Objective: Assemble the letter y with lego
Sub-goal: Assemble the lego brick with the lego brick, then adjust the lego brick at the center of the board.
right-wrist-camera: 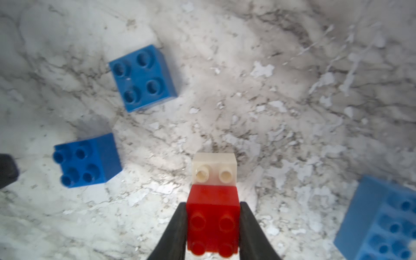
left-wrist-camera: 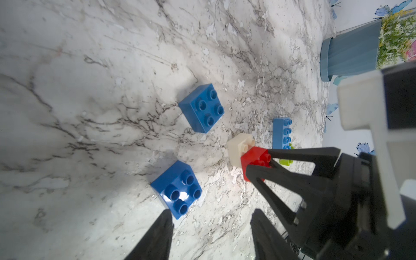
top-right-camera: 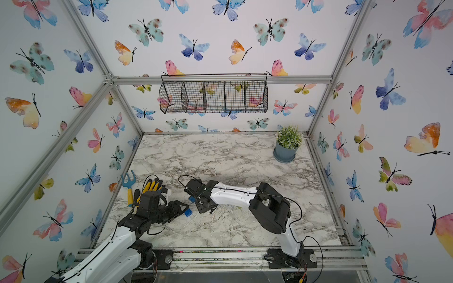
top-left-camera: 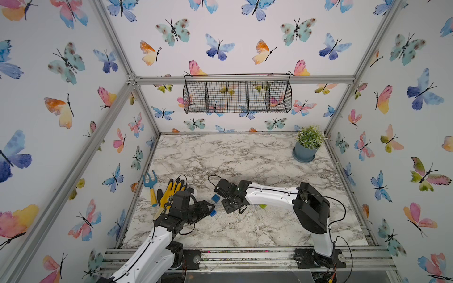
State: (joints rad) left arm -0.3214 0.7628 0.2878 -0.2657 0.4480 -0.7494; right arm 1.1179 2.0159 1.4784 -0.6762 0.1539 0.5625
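My right gripper [right-wrist-camera: 213,206] is shut on the red lego brick [right-wrist-camera: 213,220], low over the marble table [top-left-camera: 245,156]. The red brick overlaps half of the cream brick [right-wrist-camera: 213,168], whose other two studs show. Two dark blue square bricks [left-wrist-camera: 203,108] [left-wrist-camera: 176,189] lie loose beside them. A longer blue brick [left-wrist-camera: 281,134] and a lime green one [left-wrist-camera: 286,161] lie behind the right gripper's fingers [left-wrist-camera: 292,155]. My left gripper [left-wrist-camera: 211,212] stands open and empty just short of the nearer blue square [top-left-camera: 212,212]. No letter y shows.
A blue-and-yellow garden fork [top-left-camera: 152,186] and yellow-black gloves [top-left-camera: 171,191] lie at the table's left edge, behind my left arm. A potted plant [top-left-camera: 307,144] stands at the back right. A wire basket [top-left-camera: 237,96] hangs on the back wall.
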